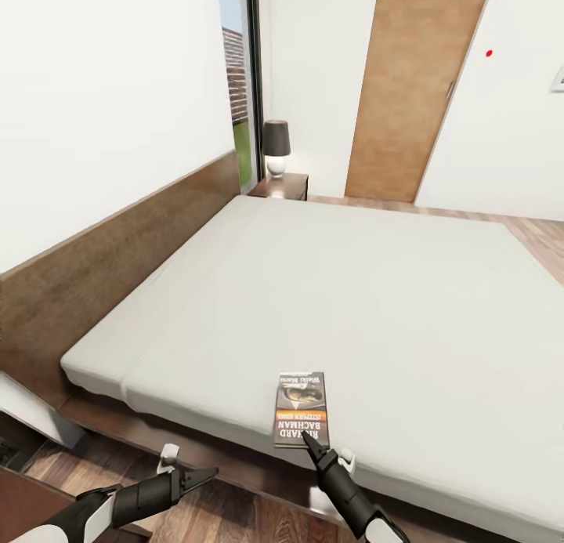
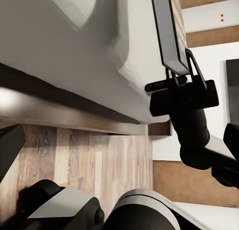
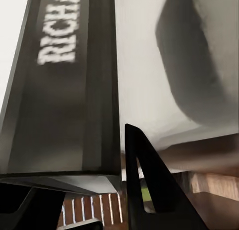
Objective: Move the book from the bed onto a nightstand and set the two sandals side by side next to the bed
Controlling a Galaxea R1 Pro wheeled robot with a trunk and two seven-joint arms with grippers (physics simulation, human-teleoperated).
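Near edge of bed [image 1: 376, 292] | book [image 1: 301, 408] flat on mattress, by the rim | right gripper [image 1: 310, 443] clamped on book's near end | left gripper [image 1: 205, 474] over floor [image 1: 204, 512], spread unclear | nightstand [image 1: 280, 187] with lamp [image 1: 276, 146] at far corner

The large off-white mattress bed [image 1: 376, 292] runs off the head view's right and bottom edges. On the dark paperback book [image 3: 64, 90], the right wrist view cuts the blurred white lettering to "RICHA". Its smaller cover text is too small to read.
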